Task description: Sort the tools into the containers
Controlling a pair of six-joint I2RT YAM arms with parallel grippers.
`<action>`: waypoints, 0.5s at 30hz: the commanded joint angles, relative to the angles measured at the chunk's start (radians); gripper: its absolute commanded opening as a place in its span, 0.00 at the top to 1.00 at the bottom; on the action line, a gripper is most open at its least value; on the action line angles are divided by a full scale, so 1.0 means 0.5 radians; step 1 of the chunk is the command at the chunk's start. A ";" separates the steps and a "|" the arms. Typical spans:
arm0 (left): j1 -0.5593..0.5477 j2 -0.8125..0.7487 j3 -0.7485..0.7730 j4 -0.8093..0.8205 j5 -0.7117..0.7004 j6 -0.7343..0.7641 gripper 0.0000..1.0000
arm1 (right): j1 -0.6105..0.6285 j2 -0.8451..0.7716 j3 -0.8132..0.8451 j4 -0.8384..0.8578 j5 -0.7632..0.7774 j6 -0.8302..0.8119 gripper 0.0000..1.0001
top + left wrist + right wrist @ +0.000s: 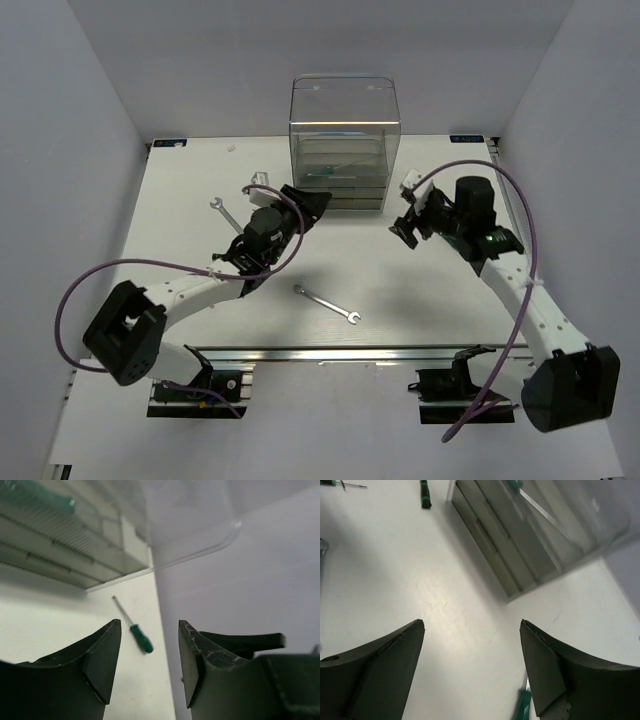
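The clear box of stacked grey drawers (pixel 340 140) stands at the back middle, and a green-handled tool (pixel 322 172) lies in one drawer. My left gripper (pixel 316 202) is open and empty by the box's front left corner. In its wrist view (pixel 149 625) a green screwdriver (pixel 140 637) lies on the table beyond the fingertips. My right gripper (pixel 404 228) is open and empty to the right of the box. In its wrist view (pixel 471 622) a green handle (pixel 522 706) shows beside the right finger. One silver wrench (pixel 327 303) lies at front centre, another (pixel 226 213) at the left.
Two more green-handled screwdrivers (pixel 424 494) lie on the table left of the drawers (pixel 507 540) in the right wrist view. A small white piece (pixel 258 178) sits at the back left. Grey walls close in the white table (pixel 180 250) on three sides.
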 commanded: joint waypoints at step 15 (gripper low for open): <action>0.002 1.008 0.484 0.609 0.072 -0.168 0.23 | -0.868 0.439 0.063 -0.357 0.283 0.305 0.16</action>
